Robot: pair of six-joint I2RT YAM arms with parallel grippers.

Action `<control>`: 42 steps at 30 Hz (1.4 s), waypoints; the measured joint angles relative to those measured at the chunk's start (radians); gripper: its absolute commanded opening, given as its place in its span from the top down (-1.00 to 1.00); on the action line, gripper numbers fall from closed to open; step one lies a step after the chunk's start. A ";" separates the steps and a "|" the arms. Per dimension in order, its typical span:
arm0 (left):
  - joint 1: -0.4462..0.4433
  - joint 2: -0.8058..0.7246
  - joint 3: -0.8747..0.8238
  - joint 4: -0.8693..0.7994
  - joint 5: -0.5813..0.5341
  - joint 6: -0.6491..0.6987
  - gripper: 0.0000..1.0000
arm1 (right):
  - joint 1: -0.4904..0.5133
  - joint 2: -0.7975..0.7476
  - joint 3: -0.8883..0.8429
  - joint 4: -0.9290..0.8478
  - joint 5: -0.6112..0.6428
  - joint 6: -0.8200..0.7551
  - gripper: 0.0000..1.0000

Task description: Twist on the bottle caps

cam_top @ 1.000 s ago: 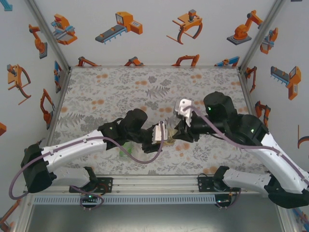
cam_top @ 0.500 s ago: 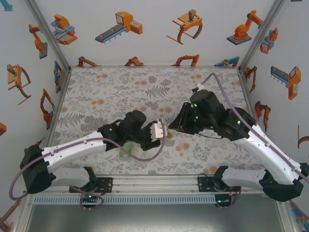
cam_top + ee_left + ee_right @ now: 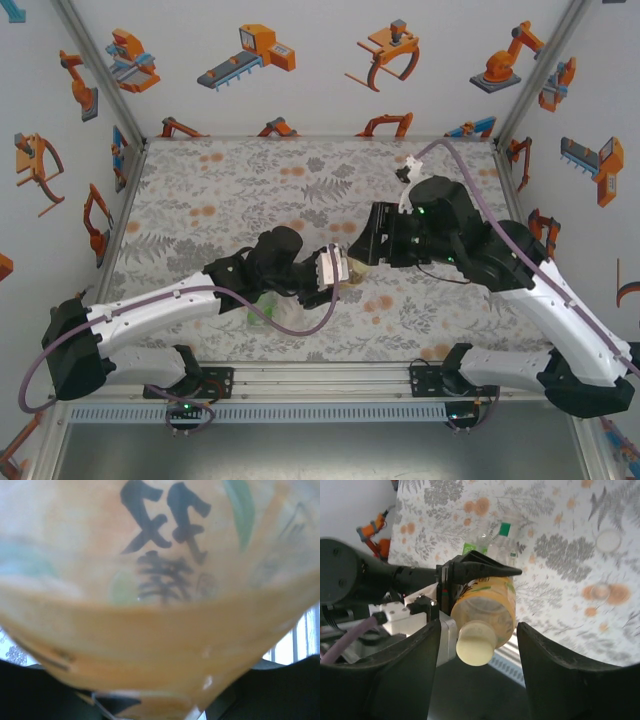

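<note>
On the right gripper, the jaws stood spread, clear of the yellowish cap on the neck of the amber bottle. The left gripper clamped that bottle near the centre of the table. Within the last second your right wrist had rolled, probably resetting for another turn.

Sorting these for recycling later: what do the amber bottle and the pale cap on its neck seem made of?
The amber bottle looks like thin, glossy, translucent plastic: light glows through its wall in the left wrist view. The cap looks like opaque pale-yellow plastic with a dull, smooth finish, though blur leaves its texture open.
</note>
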 measured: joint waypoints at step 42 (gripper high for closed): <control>-0.013 0.035 0.071 -0.101 0.169 0.069 1.00 | 0.000 -0.053 -0.026 -0.048 -0.481 -1.192 0.16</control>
